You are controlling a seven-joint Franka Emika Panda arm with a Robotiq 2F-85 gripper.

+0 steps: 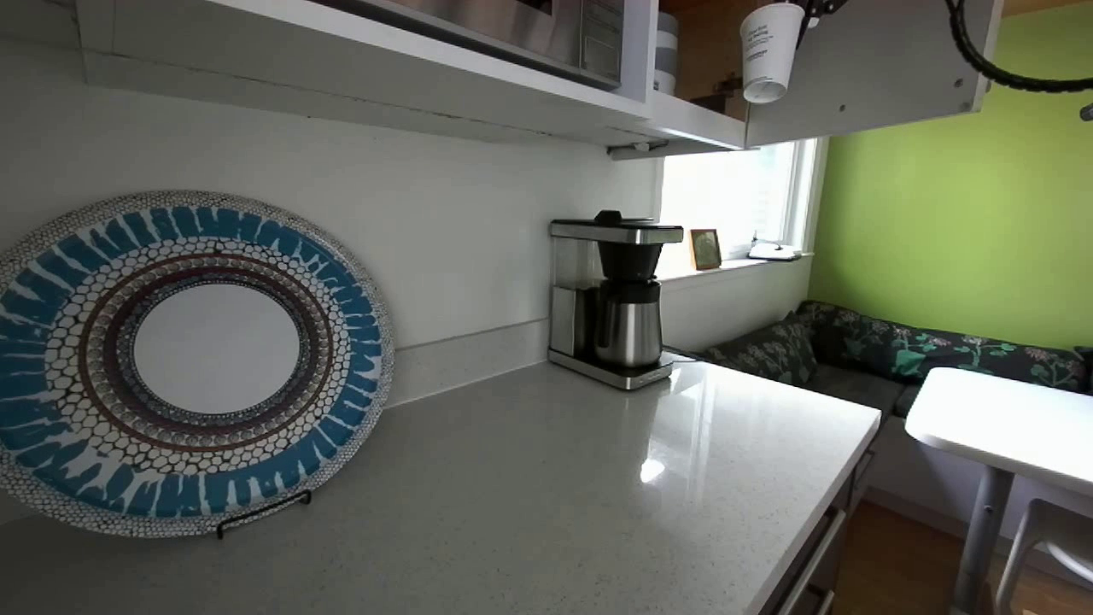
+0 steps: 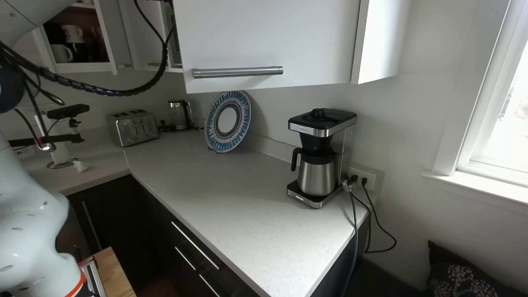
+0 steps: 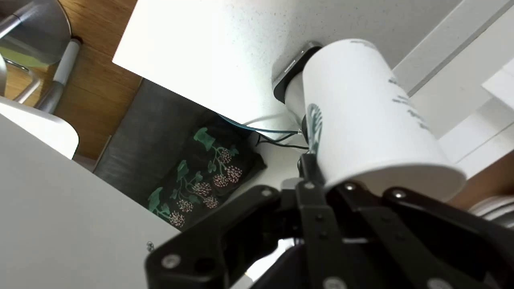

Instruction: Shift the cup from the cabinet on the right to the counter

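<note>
Your gripper (image 3: 321, 178) pinches the cup (image 1: 768, 53) at its rim, and the counter (image 1: 589, 478) lies well below it, towards seven o'clock in an exterior view.

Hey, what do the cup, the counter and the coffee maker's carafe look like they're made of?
The cup: probably paper, matte white, going by its thin rim and printed lettering.
The counter: likely engineered stone, pale and polished, given its fine specks and bright reflections, though laminate could look similar.
The carafe: apparently stainless steel, satin, judging by its grey body and soft vertical highlights.
</note>
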